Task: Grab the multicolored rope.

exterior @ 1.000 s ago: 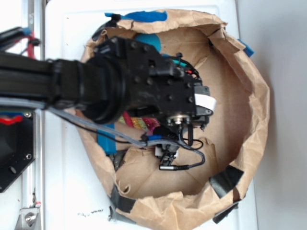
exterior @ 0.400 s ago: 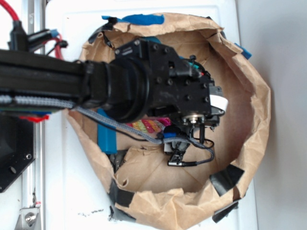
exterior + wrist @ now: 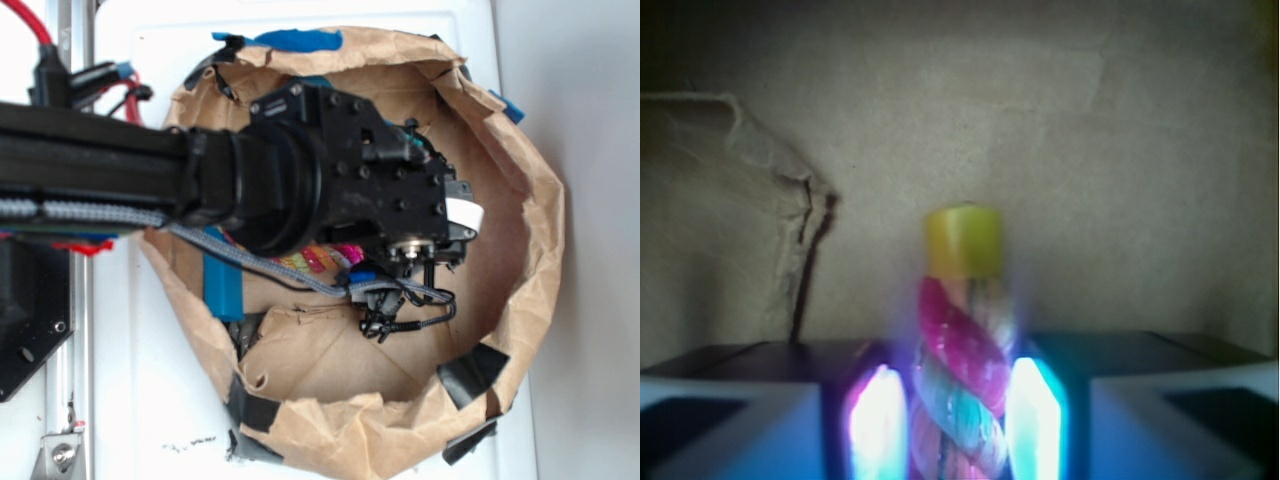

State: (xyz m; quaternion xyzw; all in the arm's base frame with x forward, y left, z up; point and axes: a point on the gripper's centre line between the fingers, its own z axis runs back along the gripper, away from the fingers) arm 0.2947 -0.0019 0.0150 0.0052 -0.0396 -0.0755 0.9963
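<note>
**Ana:** Wrist view puts the multicolored rope (image 3: 962, 375) straight between the 2 fingers (image 3: 877, 418) of the gripper (image 3: 958, 425), its yellow end pointing away from the camera over the brown paper floor. The pads sit on both sides of the cord, so I judge the jaws still closing on it.

**Ben:** And from outside?

**Ana:** The exterior view shows only a short striped stretch of the rope under the arm's black wrist, inside the paper bag (image 3: 520, 200). The fingers themselves are hidden there.

**Ben:** What might go wrong?

**Ana:** The cord is round and twisted, so it could roll or slide out between the pads if the grip is light. Only 1 section is between the pads; the rest would hang and could swing or drag on the bag's crumpled wall if lifted. The wrist cable (image 3: 405, 305) dangles low and could snag that paper too.

**Ben:** Counts?

**Ana:** 1 rope, 1 gripper, 1 paper bag, and 1 blue block (image 3: 222, 285) just beside the rope near the bag's left wall. Blue and black tape patches dot the rim; I cannot count them reliably.
</note>
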